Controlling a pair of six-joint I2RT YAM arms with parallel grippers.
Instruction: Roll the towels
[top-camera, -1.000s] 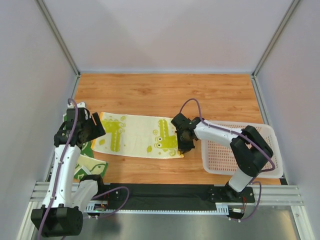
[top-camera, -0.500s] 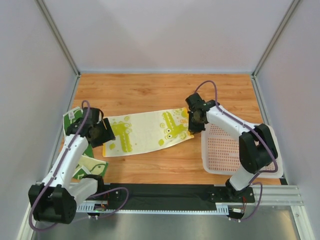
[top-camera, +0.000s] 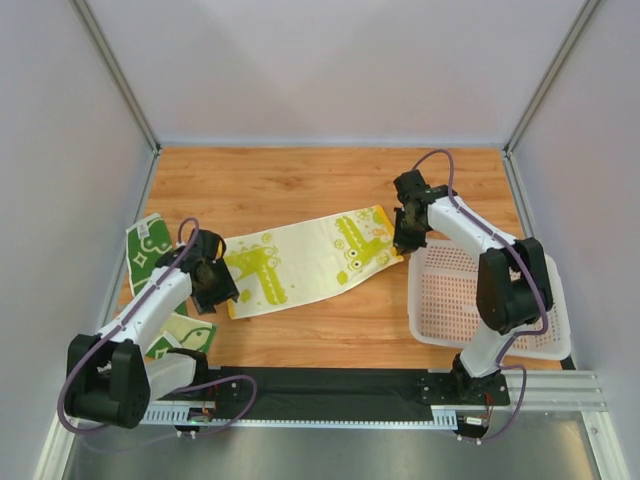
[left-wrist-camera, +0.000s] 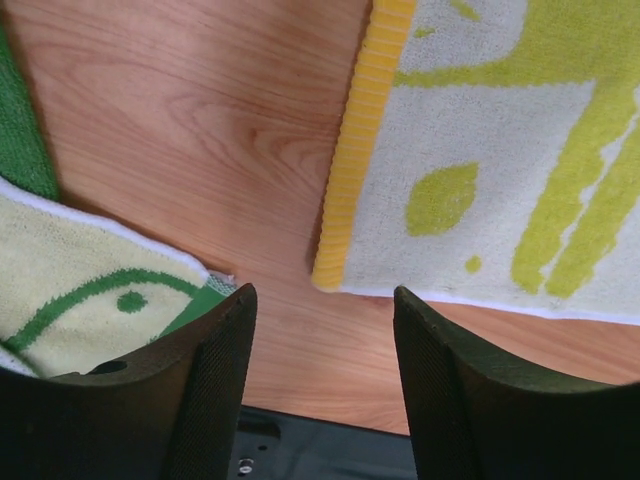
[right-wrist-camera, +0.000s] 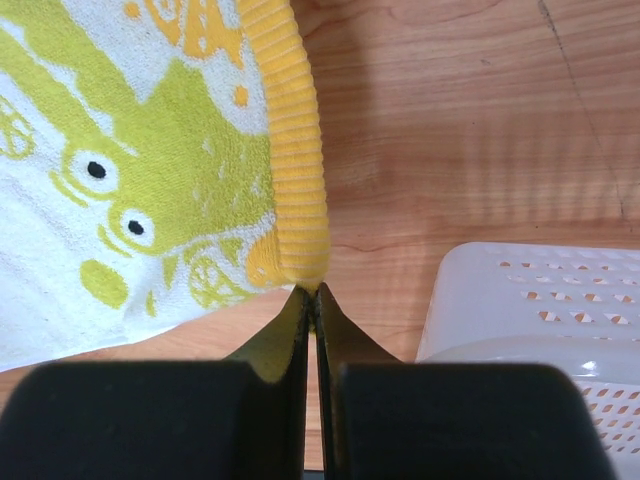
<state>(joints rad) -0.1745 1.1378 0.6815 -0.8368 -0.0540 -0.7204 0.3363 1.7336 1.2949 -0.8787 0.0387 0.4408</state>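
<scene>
Pale yellow towel (top-camera: 300, 262) spread on the tabletop (top-camera: 300, 190) left of the white basket (top-camera: 465, 295), right jaws pinched shut on its basket-side corner, left jaws open, empty, by its far end, dark green towel (top-camera: 145, 245) farther left.

Bench: wood-grain tabletop (top-camera: 300, 180), warm brown. Walls: plain pale panels (top-camera: 330, 60) along the far, left and right edges. Frame: aluminium posts (top-camera: 115, 75) at the far corners. Near edge: black strip (top-camera: 330, 385) on metal rails (top-camera: 560, 385). Light: even, soft.
</scene>
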